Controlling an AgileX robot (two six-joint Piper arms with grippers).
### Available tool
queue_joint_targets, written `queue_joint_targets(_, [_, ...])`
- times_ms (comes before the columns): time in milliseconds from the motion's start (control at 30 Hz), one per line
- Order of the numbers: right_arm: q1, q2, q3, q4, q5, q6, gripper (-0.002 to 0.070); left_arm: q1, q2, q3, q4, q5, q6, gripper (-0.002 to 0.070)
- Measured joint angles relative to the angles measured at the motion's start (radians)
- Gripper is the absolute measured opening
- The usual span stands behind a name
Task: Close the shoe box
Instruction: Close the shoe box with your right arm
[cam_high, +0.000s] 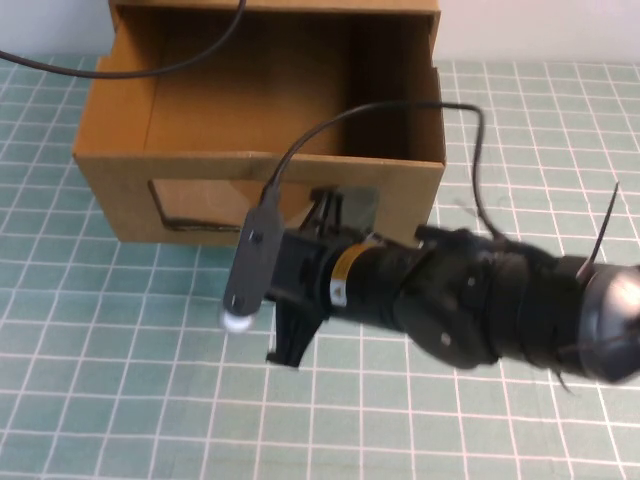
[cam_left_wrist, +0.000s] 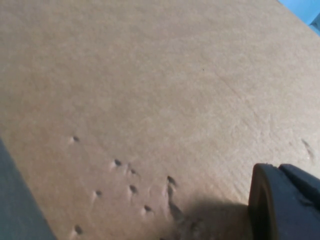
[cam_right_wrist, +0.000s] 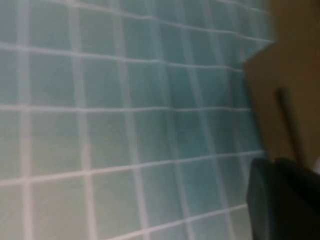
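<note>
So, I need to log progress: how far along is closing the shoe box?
Nothing looks done: the shoe box is open with its lid up, its inside showing. In hand: the right gripper sits at its front panel. The left gripper is close to cardboard. Left: bringing the lid down.

The shoe box (cam_high: 200, 110) is sitting at the far left-centre of the gridded mat (cam_high: 120, 380), lid raised at the back. The right gripper (cam_high: 325, 215) is reaching in from the right, positioned just before the box's front panel. The left gripper (cam_left_wrist: 285, 205) is facing a cardboard surface (cam_left_wrist: 150, 90) closely.
</note>
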Motion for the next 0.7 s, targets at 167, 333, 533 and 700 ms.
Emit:
queue_joint_targets(167, [-0.031, -0.016, -0.049, 0.08, -0.009, 0.007, -0.0014, 0.0, 0.0, 0.0, 0.0, -0.002, 0.0, -0.0005])
queue_joint_targets(333, [-0.033, -0.092, -0.063, 0.091, 0.024, 0.007, -0.0014, 0.0, 0.0, 0.0, 0.0, -0.002, 0.0, -0.0005])
queue_joint_targets(533, [-0.033, -0.139, -0.071, 0.156, 0.292, 0.009, -0.0014, 0.0, 0.0, 0.0, 0.0, 0.0, 0.0, -0.0005])
queue_joint_targets(700, [-0.033, -0.141, -0.071, 0.346, 0.572, 0.009, -0.0014, 0.0, 0.0, 0.0, 0.0, 0.004, -0.002, -0.0005])
